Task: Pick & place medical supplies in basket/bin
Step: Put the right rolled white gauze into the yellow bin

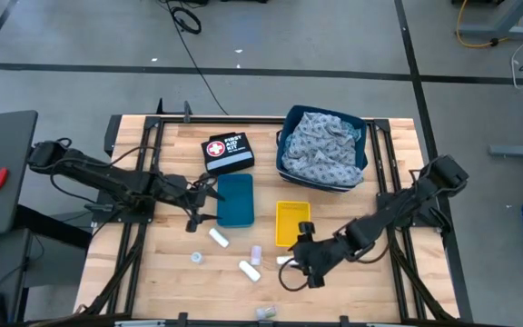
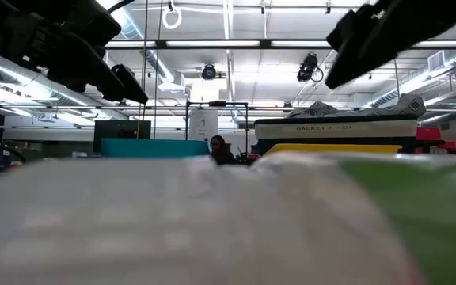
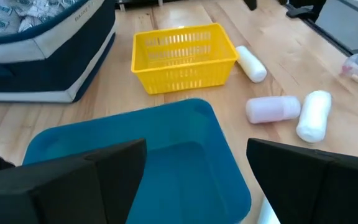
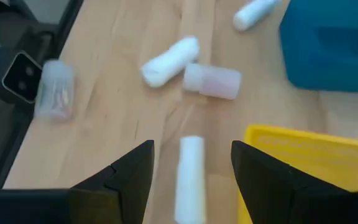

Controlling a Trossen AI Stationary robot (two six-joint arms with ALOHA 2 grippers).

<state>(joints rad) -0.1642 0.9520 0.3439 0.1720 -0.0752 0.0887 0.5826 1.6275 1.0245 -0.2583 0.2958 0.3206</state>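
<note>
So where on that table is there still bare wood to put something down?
The widest bare patch is the near left corner of the table, left of the tape ring. Another lies along the far edge, left of the first aid pouch. The middle is crowded: teal bin, yellow basket, scattered gauze rolls, and the right gripper over one roll.

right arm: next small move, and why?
Probably lower the right gripper straight down and close on the white gauze roll. Its fingers are open and straddle the roll, which lies loose on the table beside the yellow basket. The left gripper is open over the teal bin, holding nothing.
</note>
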